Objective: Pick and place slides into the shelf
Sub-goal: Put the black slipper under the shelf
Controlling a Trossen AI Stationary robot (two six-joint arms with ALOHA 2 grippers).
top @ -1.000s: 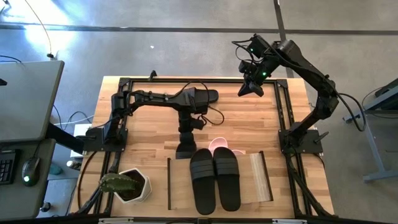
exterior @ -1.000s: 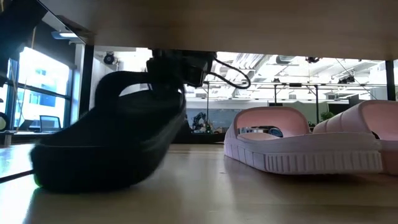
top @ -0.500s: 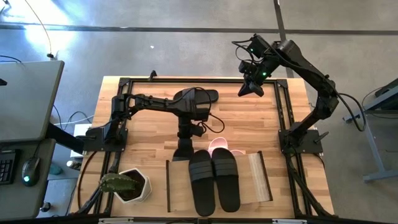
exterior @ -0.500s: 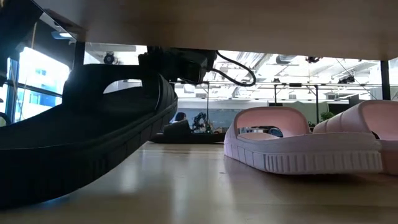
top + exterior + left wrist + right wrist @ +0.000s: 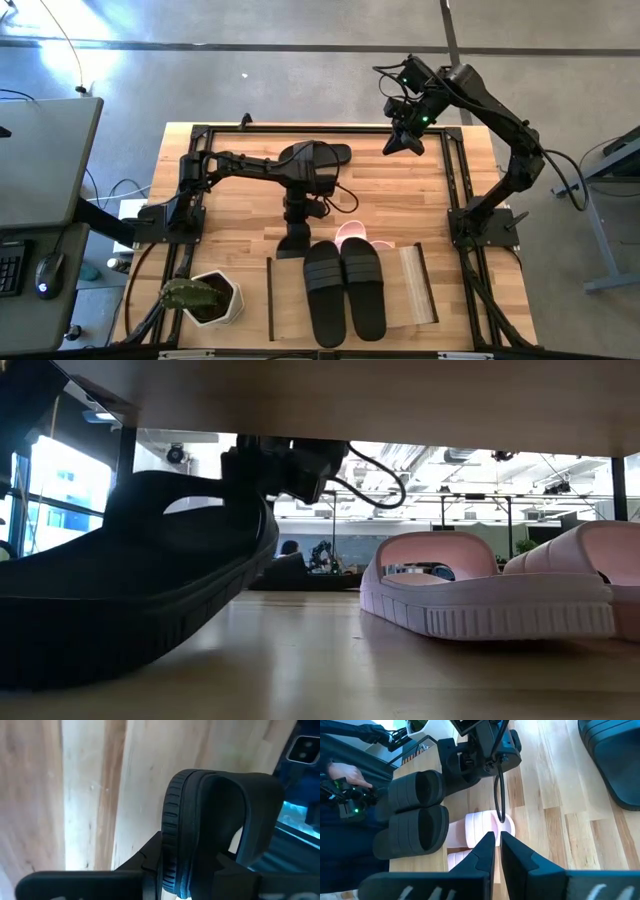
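The black rubber slide (image 5: 140, 590), tilted a second ago, is still tilted under the low light-wood shelf (image 5: 418, 285), left of the pink-and-white pair (image 5: 490, 585). The left tool (image 5: 297, 222) is seen clamped on the end of its sole. The right tool (image 5: 402, 143), fingers together, is held far right above the desk (image 5: 240, 215). Two black slides (image 5: 345, 288) are carried on top.

A light-wood shelf (image 5: 418, 287) stands at the table's near edge, a pair of black slides (image 5: 345, 289) lying side by side on its flat top. Beneath it, the toes of a pink-and-white pair (image 5: 352, 233) poke out from under the far edge, resting flat on the table, and just to their left a single black slide (image 5: 135, 600) sits with one end on the table and the other raised. Another black slide (image 5: 326, 155) lies well apart toward the table's far side.
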